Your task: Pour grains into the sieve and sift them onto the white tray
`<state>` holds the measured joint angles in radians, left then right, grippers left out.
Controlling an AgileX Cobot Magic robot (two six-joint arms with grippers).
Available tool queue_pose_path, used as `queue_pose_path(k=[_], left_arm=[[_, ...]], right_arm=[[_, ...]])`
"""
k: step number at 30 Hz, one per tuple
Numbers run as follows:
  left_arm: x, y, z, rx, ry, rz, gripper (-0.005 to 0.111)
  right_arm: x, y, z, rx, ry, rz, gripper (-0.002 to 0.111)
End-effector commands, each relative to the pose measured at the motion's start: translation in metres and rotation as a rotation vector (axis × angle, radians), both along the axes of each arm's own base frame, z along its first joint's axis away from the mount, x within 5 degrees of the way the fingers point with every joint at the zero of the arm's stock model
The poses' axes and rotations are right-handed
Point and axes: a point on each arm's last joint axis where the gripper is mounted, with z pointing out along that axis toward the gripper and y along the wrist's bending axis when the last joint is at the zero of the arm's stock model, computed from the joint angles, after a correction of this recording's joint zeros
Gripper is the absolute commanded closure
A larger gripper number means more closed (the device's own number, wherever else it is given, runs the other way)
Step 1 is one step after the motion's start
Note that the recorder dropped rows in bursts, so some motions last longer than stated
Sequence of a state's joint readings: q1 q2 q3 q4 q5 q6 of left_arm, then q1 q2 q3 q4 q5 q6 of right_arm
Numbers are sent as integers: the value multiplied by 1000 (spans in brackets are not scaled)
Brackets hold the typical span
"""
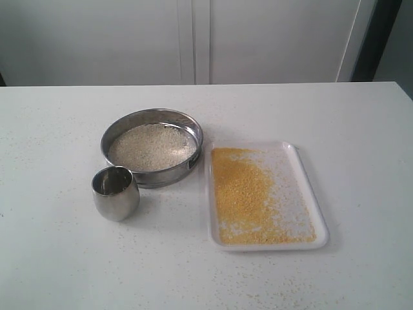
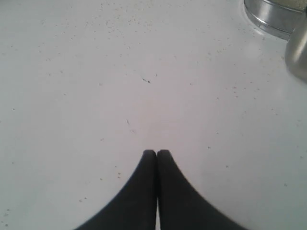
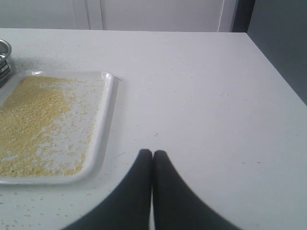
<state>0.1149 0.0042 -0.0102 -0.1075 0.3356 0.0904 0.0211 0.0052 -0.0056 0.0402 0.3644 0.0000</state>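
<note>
The sieve (image 1: 152, 146) stands on the table at centre left and holds coarse pale grains (image 1: 151, 146). To its right lies the white tray (image 1: 319, 206), covered with fine golden-yellow grains (image 1: 242, 194). The right wrist view shows the tray (image 3: 106, 125) with those grains (image 3: 33, 120) and a bit of the sieve (image 3: 4, 52). My left gripper (image 2: 156, 152) is shut and empty over bare table, with the sieve's edge (image 2: 268, 17) far off. My right gripper (image 3: 152, 153) is shut and empty beside the tray. Neither arm shows in the exterior view.
A small rounded steel cup (image 1: 115, 192) stands upright in front of the sieve's left side, and its side (image 2: 298, 50) shows in the left wrist view. Stray grains speckle the white table (image 1: 58, 245). White cabinet doors (image 1: 193, 39) stand behind the table.
</note>
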Motion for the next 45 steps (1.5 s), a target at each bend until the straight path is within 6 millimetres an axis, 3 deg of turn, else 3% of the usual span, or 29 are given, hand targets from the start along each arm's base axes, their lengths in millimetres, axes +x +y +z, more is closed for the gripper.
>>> queue_pose_path(k=[1, 45], left_arm=[[2, 1, 1, 6, -45, 10, 107], [2, 4, 2, -22, -55, 63, 107]], right_arm=[[0, 0, -1, -3, -12, 2, 108], [0, 0, 0, -2, -14, 1, 108]])
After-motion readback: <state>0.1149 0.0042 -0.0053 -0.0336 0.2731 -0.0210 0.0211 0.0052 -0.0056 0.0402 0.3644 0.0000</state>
